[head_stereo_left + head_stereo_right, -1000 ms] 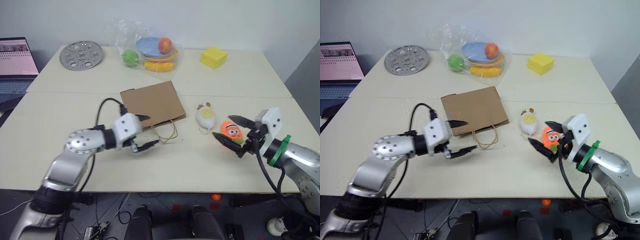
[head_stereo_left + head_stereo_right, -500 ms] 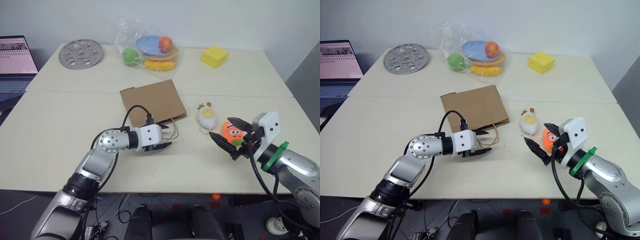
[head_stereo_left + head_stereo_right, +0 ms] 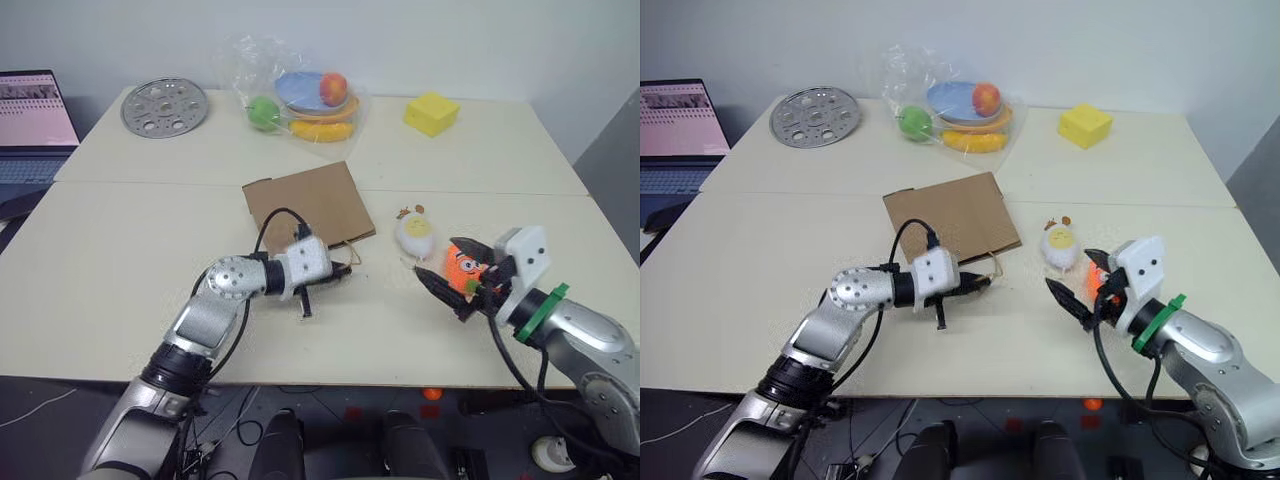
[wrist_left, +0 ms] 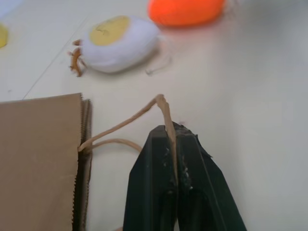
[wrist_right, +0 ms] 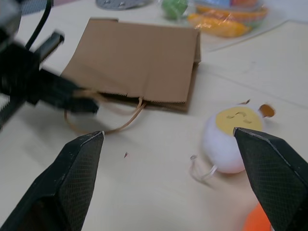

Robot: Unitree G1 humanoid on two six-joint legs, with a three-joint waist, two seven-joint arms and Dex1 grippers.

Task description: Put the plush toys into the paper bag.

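At the centre of the head-camera frame, the brown kraft paper bag [image 3: 308, 204] lies flat and folded on the pale table [image 3: 120, 270], its long axis running from upper left to lower right, mouth and thin twisted-cord handles [image 4: 126, 126] at the lower edge. The left gripper [image 3: 338, 277] sits just below that edge with its black fingers pressed together. The left wrist view gives what the head views cannot: a tan cord handle is pinched between those closed fingertips [image 4: 185, 159] and pulled into a raised loop off the bag's serrated mouth.

To the right of the bag lies the white plush egg [image 3: 414, 234], soft and rounded, yellow face up. Right of it lies the orange plush [image 3: 462, 266], with the right gripper [image 3: 458, 274] standing wide open close beside it, not squeezing. The right wrist view shows the spread fingertips [image 5: 79, 163] framing the white toy and the bag's mouth beyond.

At upper centre sits crinkled clear plastic [image 3: 300, 95] over glossy fruit; a yellow block [image 3: 431, 113] at upper right.
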